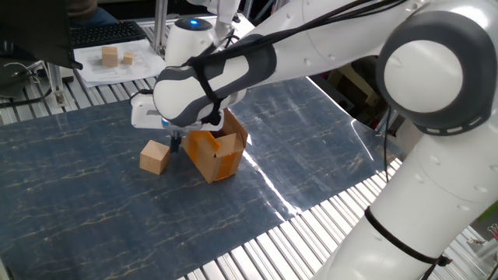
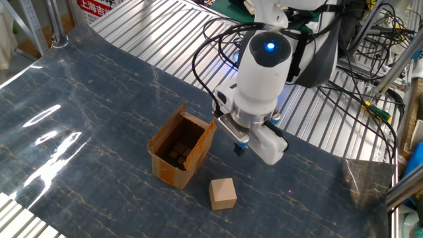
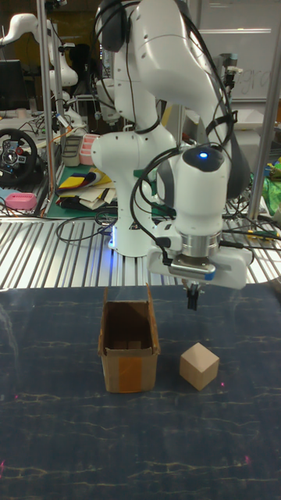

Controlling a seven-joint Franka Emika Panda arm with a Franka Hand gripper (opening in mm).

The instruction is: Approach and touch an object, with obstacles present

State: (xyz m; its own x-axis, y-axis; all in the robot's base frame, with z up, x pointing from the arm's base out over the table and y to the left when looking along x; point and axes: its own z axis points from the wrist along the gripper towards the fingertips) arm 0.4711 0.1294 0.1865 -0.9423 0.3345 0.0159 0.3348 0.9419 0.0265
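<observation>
The object, a small light-tan wooden cube (image 1: 154, 158) (image 2: 223, 193) (image 3: 198, 365), rests on the dark blue mat. Beside it stands the obstacle, an orange-brown cardboard box (image 1: 216, 152) (image 2: 180, 149) (image 3: 129, 348) with its flaps up. My gripper (image 1: 174, 142) (image 2: 239, 149) (image 3: 192, 299) hangs point-down above the mat, between cube and box and a little behind the cube, clear of both. Its fingers are shut together with nothing held.
Two small pale blocks (image 1: 114, 55) lie on white paper at the back left, near a keyboard (image 1: 105, 33). Ribbed metal table surface (image 2: 165, 26) surrounds the mat. Cables (image 2: 370, 99) and the arm's base (image 3: 136, 203) sit behind.
</observation>
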